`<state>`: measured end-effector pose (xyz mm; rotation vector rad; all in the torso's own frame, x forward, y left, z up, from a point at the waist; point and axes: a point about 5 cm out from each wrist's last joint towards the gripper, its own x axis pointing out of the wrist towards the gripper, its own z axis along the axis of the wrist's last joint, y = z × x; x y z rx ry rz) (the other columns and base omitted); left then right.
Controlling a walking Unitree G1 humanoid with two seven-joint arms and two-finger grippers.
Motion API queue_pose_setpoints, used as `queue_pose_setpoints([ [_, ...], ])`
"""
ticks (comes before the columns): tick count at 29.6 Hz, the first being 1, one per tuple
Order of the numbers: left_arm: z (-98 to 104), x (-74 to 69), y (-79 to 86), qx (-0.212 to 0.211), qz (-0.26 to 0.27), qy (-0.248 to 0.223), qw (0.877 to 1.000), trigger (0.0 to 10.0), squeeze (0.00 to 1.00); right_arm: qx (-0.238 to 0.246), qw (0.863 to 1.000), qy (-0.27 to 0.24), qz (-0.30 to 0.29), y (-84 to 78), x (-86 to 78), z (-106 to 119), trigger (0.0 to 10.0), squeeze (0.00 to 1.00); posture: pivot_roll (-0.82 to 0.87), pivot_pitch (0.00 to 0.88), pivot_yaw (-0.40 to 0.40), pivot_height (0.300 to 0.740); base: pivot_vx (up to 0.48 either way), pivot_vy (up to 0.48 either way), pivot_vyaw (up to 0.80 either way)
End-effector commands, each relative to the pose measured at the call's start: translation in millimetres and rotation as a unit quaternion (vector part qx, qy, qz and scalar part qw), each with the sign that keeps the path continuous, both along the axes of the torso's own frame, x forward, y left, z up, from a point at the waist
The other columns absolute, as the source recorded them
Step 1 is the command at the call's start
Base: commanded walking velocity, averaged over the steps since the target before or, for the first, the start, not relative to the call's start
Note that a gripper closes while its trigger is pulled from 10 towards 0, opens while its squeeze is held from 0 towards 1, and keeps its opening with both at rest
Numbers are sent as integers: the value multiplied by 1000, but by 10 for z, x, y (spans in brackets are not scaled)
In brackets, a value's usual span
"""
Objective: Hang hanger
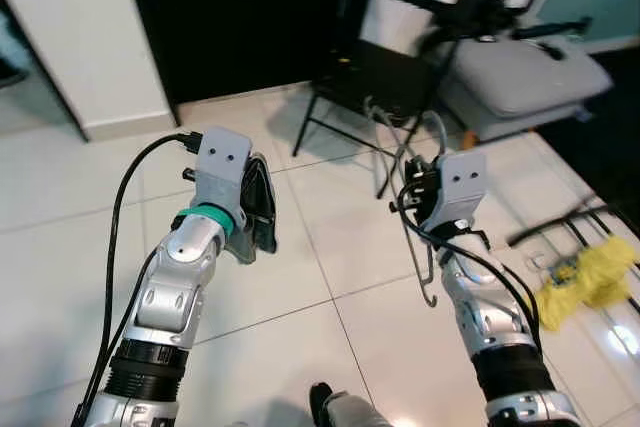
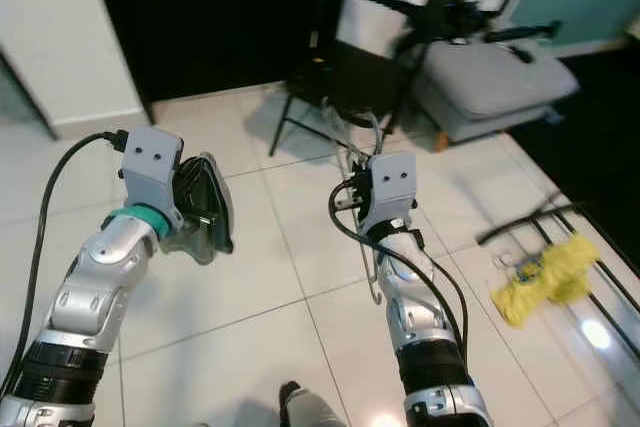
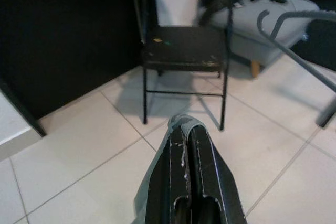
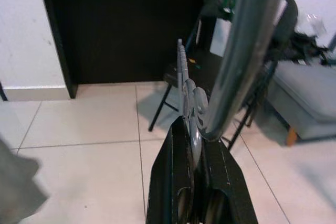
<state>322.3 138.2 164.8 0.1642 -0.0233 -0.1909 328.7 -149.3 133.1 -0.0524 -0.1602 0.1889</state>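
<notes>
Hanger of grey wire sits clamped in the right tool, its hook dangling low beside that forearm above the tiled floor. Carrying looks like the step in hand; next, I judge, comes finding a rail to hook it over. Left tool is pressed together on a grey cloth, raised toward the black folding chair.

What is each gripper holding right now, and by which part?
Right gripper is shut on the grey hanger, gripping its wire body, hook hanging below. Left gripper is shut, holding a grey cloth.
</notes>
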Motion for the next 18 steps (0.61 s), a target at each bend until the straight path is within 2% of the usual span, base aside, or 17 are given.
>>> queue_pose_setpoints([
  [1, -34, -7, -25, -3, -7, 9, 1000, 10000, 0, 0, 1000, 4, -4, -20, -26, -28, 10000, 0, -3, 78, 37, 740, 0, 0, -800],
  [18, 55, 42, -18, -4, -10, -4, 1000, 10000, 0, 2, 1000, -4, -1, 6, -21, 16, 10000, 0, -4, 76, 39, 740, 0, 0, -800],
])
